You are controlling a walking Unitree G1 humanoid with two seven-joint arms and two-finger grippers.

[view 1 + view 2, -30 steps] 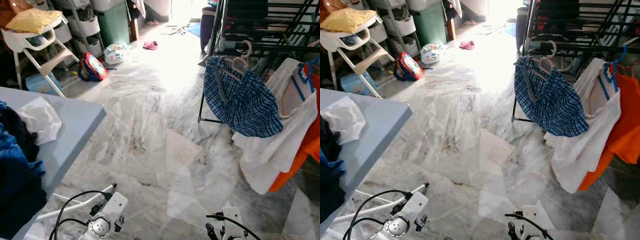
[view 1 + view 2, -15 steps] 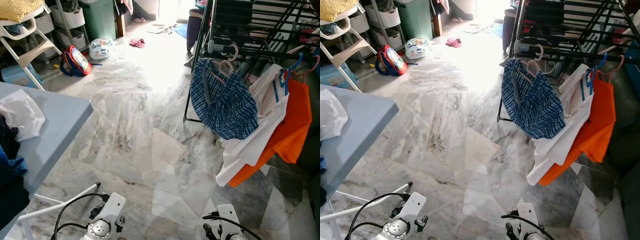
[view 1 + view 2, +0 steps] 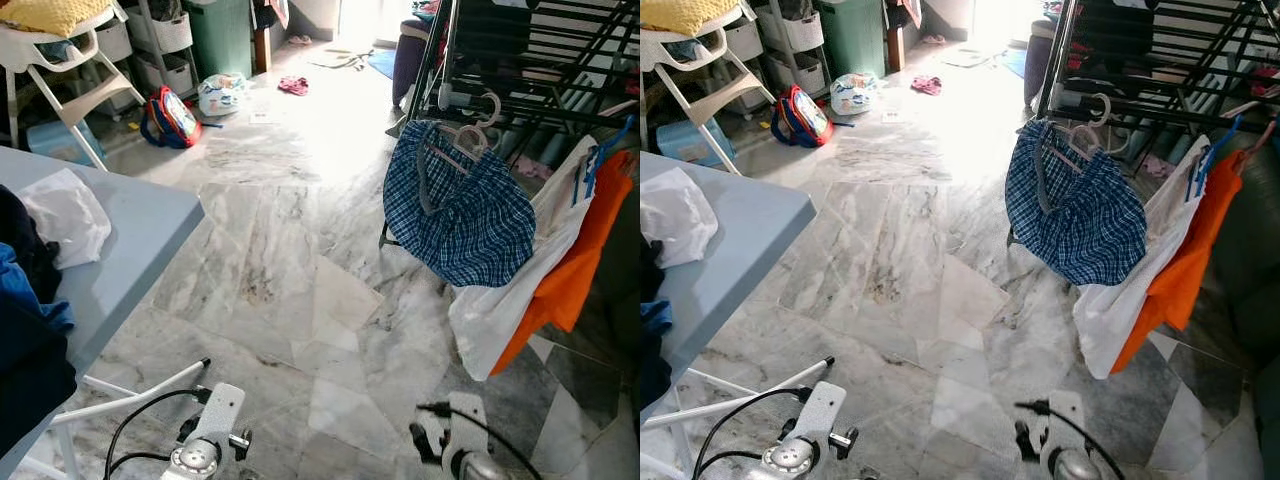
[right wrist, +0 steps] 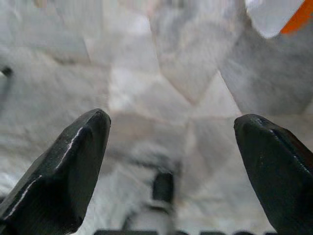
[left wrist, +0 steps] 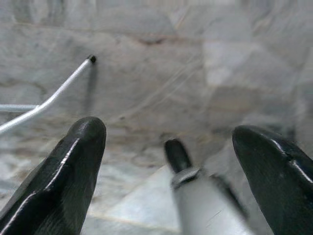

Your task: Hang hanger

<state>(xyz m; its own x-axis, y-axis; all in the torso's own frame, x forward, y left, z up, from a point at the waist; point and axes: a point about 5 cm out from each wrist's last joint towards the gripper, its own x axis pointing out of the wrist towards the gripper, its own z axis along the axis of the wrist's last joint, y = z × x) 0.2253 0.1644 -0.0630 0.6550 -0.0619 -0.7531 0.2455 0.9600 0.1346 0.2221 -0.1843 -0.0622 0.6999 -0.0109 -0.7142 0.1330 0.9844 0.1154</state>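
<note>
Both grippers (image 5: 168,147) (image 4: 171,156) hang spread, apparently empty, above marble floor (image 3: 300,250).

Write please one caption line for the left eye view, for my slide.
Blue checked garment on a pink hanger hangs from the drying rack beside white and orange clothes, over marble floor.
</note>
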